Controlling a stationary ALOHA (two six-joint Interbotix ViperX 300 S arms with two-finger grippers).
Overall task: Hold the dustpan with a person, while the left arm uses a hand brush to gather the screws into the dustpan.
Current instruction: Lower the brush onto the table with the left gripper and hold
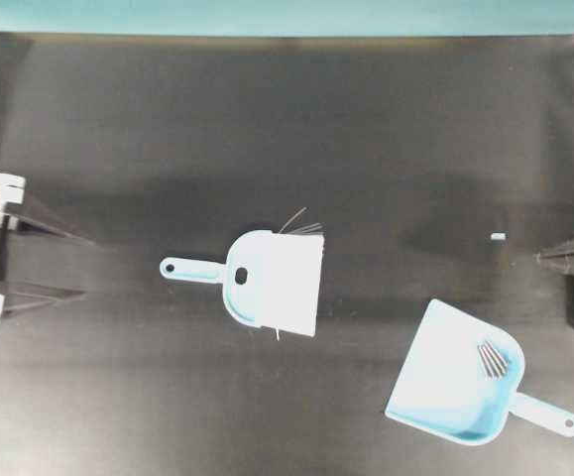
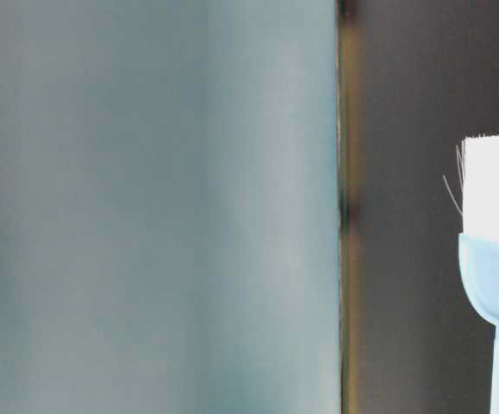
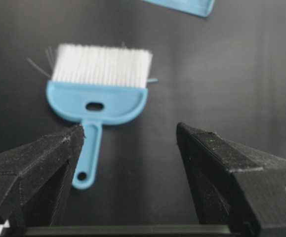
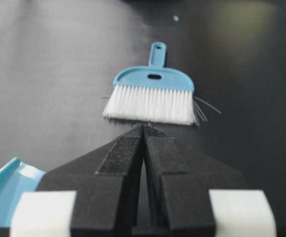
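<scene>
The light blue hand brush (image 1: 267,283) lies flat mid-table, white bristles to the right, thin handle (image 1: 192,270) pointing left. My left gripper (image 1: 88,267) is open at the left edge, well short of that handle and holding nothing; in the left wrist view the left gripper (image 3: 130,128) frames bare mat, with the brush (image 3: 101,84) just ahead. The dustpan (image 1: 455,382) rests at the lower right, and the screws (image 1: 493,359) lie bunched inside it near its handle. My right gripper (image 1: 546,258) is shut and empty at the right edge. No person is in view.
A small white scrap (image 1: 498,237) lies on the black mat (image 1: 287,139) near the right gripper. A teal wall (image 2: 154,207) borders the table's far side. A few dark stray hairs (image 1: 301,223) stick out of the brush's bristles.
</scene>
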